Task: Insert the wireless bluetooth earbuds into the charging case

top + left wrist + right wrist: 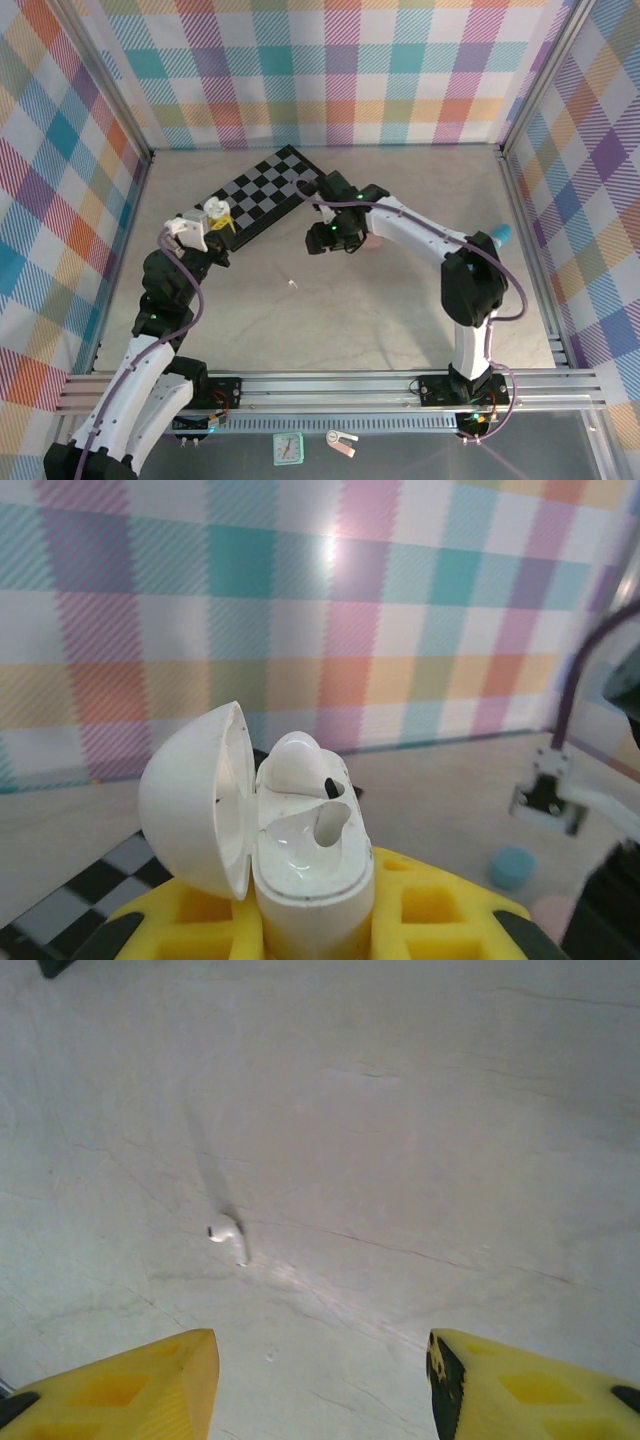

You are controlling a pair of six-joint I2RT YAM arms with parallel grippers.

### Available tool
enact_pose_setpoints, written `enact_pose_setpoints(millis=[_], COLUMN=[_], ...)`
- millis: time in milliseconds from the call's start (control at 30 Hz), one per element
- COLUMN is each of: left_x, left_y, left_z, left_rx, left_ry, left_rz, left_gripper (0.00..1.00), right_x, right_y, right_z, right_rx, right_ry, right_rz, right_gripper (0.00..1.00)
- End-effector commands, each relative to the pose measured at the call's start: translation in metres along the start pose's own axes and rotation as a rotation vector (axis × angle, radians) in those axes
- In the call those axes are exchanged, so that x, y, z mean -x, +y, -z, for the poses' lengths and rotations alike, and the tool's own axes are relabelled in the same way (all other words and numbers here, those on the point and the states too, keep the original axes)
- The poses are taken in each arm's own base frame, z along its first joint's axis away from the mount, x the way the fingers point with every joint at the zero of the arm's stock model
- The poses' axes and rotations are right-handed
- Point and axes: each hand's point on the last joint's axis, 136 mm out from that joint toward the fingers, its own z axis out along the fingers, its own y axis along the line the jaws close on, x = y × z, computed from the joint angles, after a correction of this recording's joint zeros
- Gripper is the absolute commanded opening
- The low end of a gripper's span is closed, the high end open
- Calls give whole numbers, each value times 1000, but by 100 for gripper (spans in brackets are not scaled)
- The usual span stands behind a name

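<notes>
Right tool (322,1352) stands parted; white earbud (228,1235) lies ahead, untouched.

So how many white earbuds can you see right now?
2. One earbud sits in the open charging case held by the left gripper; the other earbud lies loose on the table. More may be hidden.

White earbud (228,1234), white case (312,885), black-and-white checkered mat (264,190)
</notes>
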Motion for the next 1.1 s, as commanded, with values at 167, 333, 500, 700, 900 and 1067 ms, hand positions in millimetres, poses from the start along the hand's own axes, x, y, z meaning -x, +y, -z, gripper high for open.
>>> enact_pose_setpoints(millis=[167, 333, 500, 700, 900, 1067], left_x=[-17, -16, -22, -22, -22, -21], left_y=[33, 38, 41, 46, 44, 42], left_z=[2, 2, 0, 1, 2, 1], left_rx=[152, 174, 184, 205, 193, 183], left_ry=[73, 73, 97, 99, 99, 99], left_rz=[39, 34, 29, 28, 30, 31], left_gripper=[1, 1, 1, 1, 1, 1], right_x=[-9, -11, -12, -19, -28, -30], right_y=[40, 43, 49, 54, 52, 50], right_z=[-52, -73, -87, -98, -109, -118], right_rx=[-23, -119, -166, -152, -155, -158], right_ry=[119, 160, 194, 233, 272, 285], right_rz=[106, 163, 227, 234, 233, 232], right_gripper=[54, 48, 39, 38, 38, 38])
